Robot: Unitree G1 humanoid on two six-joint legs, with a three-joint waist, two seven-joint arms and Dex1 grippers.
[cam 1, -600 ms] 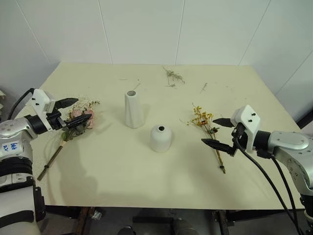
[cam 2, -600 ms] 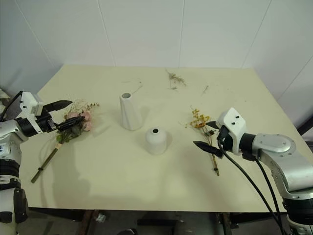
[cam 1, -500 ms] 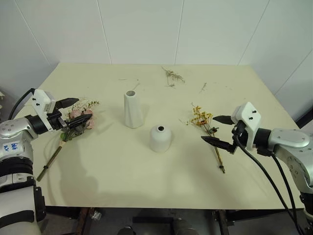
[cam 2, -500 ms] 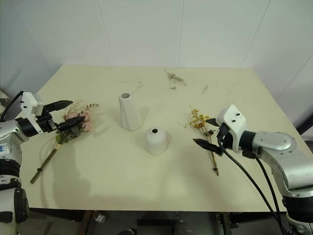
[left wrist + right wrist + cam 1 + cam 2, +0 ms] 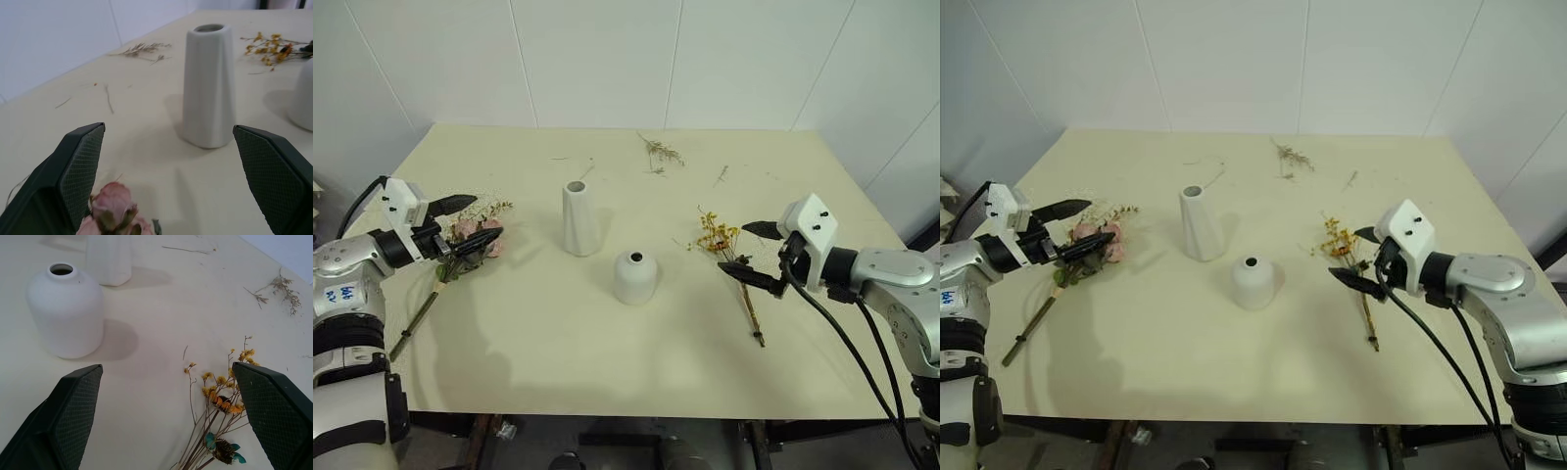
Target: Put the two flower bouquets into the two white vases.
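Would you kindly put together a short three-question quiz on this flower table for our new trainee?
1. True or false: the pink rose bouquet already stands in the tall vase.
2. Which bouquet lies by the right gripper: A pink, B yellow?
3. Fill in: the left gripper's fingers are ____.

Key: 1 false, it lies on the table. 2 B, the yellow bouquet. 3 open.

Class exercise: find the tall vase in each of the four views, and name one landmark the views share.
Left eye: tall vase, left of centre.
Right eye: left of centre.
Left wrist: upright between the fingers.
Right wrist: its base at the top edge.
Shared landmark: round vase.
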